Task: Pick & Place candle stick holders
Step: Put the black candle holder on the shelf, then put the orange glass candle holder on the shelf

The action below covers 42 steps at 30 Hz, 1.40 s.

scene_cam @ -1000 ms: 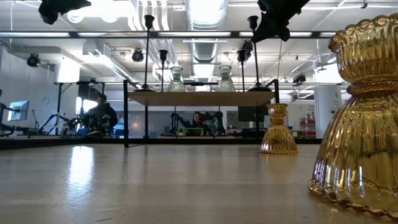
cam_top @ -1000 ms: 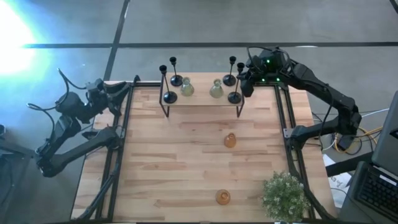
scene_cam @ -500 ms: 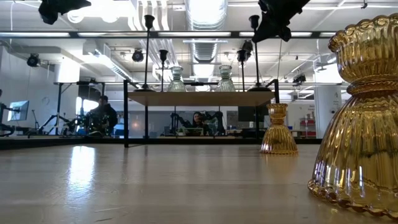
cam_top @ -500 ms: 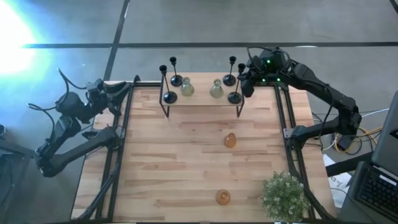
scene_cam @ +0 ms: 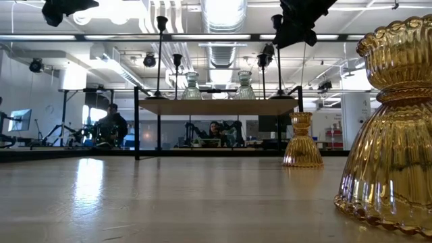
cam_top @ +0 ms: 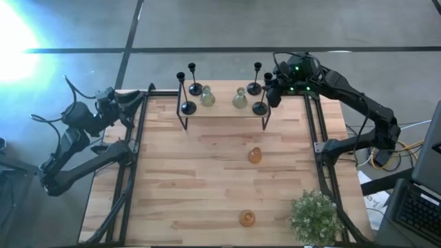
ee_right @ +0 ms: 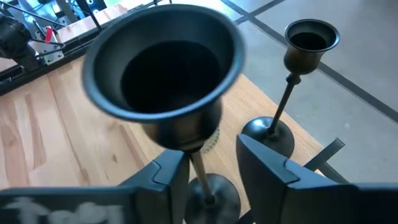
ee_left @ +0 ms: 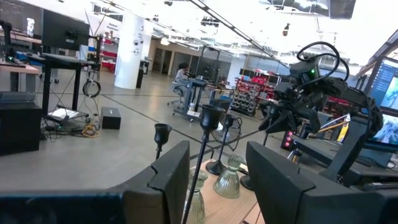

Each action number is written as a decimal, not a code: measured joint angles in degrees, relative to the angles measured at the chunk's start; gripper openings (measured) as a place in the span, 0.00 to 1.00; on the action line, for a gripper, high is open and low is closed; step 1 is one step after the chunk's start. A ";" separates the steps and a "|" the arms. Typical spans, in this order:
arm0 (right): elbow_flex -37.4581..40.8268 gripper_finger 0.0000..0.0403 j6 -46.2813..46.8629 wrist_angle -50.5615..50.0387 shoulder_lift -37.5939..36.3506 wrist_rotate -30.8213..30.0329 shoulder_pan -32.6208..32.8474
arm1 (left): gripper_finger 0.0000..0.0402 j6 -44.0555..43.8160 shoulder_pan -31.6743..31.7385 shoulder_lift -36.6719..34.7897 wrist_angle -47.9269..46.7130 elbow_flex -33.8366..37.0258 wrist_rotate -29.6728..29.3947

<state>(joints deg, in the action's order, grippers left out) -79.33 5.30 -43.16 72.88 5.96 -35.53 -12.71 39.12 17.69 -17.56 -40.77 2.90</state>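
**A:** So what's the layout here? Looks like a little raised shelf (cam_top: 222,110) at the far end of the tabletop (cam_top: 207,179) with six holders on it: four black stemmed ones at the corners and two pale-green glass ones (cam_top: 239,99) in the middle between them. Pretty symmetrical, so I'd guess that's the target arrangement.

**B:** Yeah, and the two amber glass holders are down on the tabletop, one mid-board (cam_top: 255,156) and one near the front edge (cam_top: 247,218), just beside the potted plant (cam_top: 315,215). My read is those two are what's left to move.

**A:** What's the right gripper (cam_top: 273,95) doing?

**B:** It's reached out over the shelf's right end, wrist tipped down, right at the front-right black holder (cam_top: 260,107). In the right wrist view the holder's cup (ee_right: 163,74) fills the frame and the stem runs down between the jaws. The jaws are apart, with visible gaps to the stem on both sides, so I'd say it's not gripping it. The holder stands upright on its own base on the shelf.

**A:** And the left gripper (ee_left: 217,180)?

**B:** Parked off the left edge of the tabletop, arm folded back, pointing across at the shelf. Its jaws are apart too, holding nothing.
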 joint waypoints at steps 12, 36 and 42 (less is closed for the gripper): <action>-0.02 0.50 -2.00 -1.77 -0.74 -0.14 0.00 | 0.40 0.00 0.01 0.00 0.00 0.00 0.02; 0.76 0.38 14.94 -23.88 -17.02 6.55 12.42 | 0.41 -0.31 0.00 0.00 0.00 0.00 0.02; 3.43 0.33 26.61 -24.14 -16.47 3.88 28.28 | 0.41 -0.48 0.01 0.00 0.00 0.00 0.02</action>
<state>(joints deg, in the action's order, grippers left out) -75.90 31.91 -67.30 56.41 9.84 -7.25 -13.19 39.13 17.69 -17.56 -40.77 2.92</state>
